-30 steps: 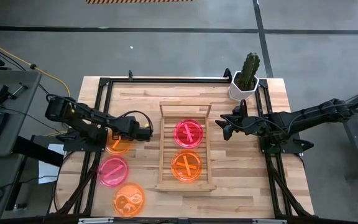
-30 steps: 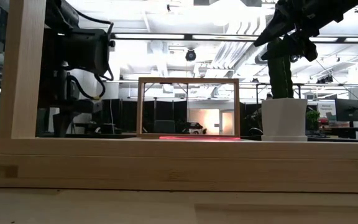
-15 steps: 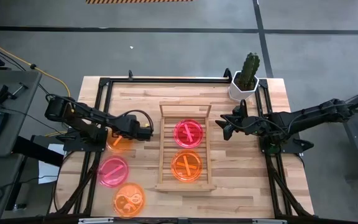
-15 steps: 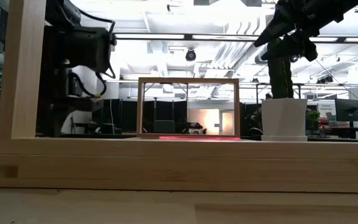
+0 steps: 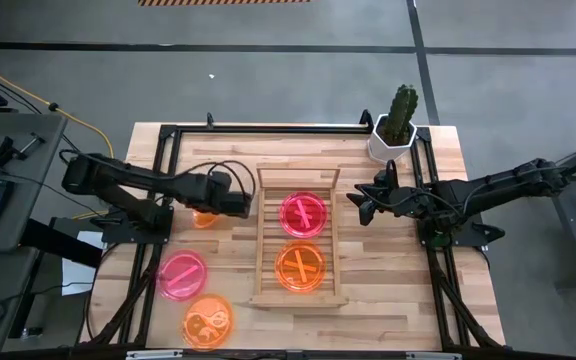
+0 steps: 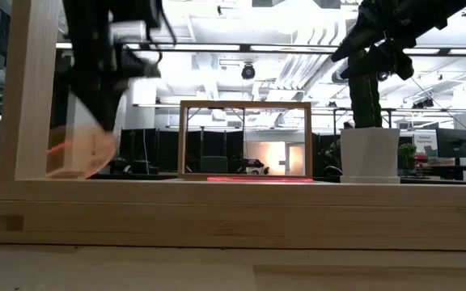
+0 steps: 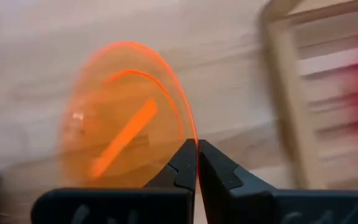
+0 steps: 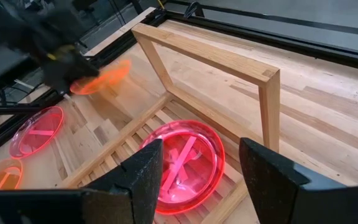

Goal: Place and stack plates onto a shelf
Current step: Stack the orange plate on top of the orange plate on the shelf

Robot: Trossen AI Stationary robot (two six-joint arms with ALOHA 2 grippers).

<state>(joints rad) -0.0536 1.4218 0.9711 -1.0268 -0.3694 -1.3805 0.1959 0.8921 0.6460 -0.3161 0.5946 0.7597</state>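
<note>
The light-wood shelf (image 5: 260,240) lies at the table's middle and carries a pink plate (image 5: 303,213) and an orange plate (image 5: 300,266). Left of the shelf my left gripper (image 5: 224,208) is shut on another orange plate (image 7: 120,121), raised off the table; it also shows in the low view as the tilted plate (image 6: 78,152). A pink plate (image 5: 182,275) and an orange plate (image 5: 206,320) lie flat on the table at the near left. My right gripper (image 8: 197,180) hangs open in the air to the right of the shelf. My left gripper pinches the orange plate's rim (image 7: 188,132) between its two fingertips, on the side of the plate toward the shelf. The fingers come steeply from above. The plate is lifted clear of the table and hangs tilted below the fingers.
A cactus in a white pot (image 5: 396,128) stands at the far right corner. The shelf's raised rail (image 8: 210,59) stands at its far end. Black frame rails (image 5: 158,170) run along the table's left, far and right sides.
My left gripper has shut on the orange plate's rim, then risen and rolled at the wrist, drifting slightly toward the far edge. The plate, flat on the table a second ago, is now lifted clear and tilted. My right arm has kept still.
</note>
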